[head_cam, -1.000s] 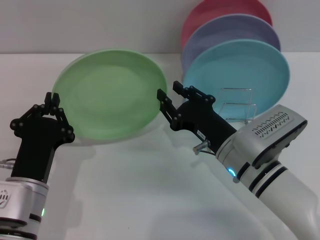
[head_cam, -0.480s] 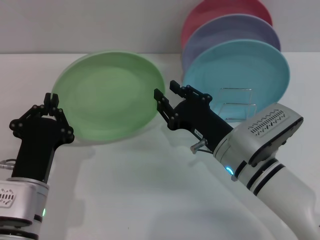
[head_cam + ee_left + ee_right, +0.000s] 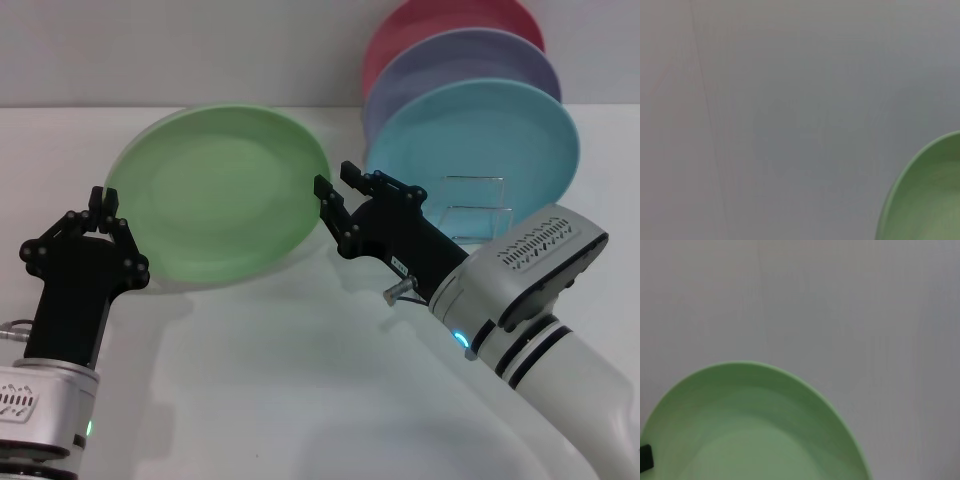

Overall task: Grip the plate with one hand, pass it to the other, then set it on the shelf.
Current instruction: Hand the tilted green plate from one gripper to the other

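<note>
The round, shallow, light-green plastic plate (image 3: 218,190) stands tilted up in the air between the two grippers. The left gripper (image 3: 103,205) has its black fingers pinched shut on the plate's rim. The right gripper (image 3: 338,190) sits at the other side of the rim with its fingers closed, one on each side of the plate's edge.

This looks like the hand-over. To do it well, I think the right fingers should have a firm hold on the rim first. The left fingers should let go only after that, or the plate may drop.

Behind the right fingers stands the small, thin, silver wire shelf (image 3: 470,212). A round turquoise-blue plate (image 3: 490,140), a round lavender plate (image 3: 455,60) and a round pink plate (image 3: 450,18) stand in it, one behind the other. The wires in front of the blue plate hold nothing.
</note>
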Robot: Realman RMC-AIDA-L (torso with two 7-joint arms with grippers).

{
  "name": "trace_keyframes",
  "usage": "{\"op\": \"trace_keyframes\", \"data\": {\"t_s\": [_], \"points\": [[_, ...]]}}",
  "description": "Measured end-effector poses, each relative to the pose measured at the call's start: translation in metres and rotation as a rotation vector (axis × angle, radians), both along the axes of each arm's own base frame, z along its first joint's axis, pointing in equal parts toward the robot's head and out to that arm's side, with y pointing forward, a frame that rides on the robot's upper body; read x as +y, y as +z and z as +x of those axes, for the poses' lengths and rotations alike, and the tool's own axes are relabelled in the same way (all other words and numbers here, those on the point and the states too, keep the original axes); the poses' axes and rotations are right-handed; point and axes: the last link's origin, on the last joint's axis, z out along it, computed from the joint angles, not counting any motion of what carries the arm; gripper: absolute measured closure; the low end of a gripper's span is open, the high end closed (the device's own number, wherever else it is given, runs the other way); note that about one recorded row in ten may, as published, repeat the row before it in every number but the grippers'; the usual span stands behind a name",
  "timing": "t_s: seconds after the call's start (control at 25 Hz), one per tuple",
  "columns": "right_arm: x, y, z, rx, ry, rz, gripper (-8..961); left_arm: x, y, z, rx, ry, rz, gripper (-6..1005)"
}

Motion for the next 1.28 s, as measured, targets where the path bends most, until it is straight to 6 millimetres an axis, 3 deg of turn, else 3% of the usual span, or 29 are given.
{"op": "trace_keyframes", "data": {"t_s": [1.28], "points": [[0.0072,0.0012,-0.0009,-0.016,-0.005,0.003,744,0.0016,-0.0016,0.0029,0.018,-0.014,-0.006,889]]}}
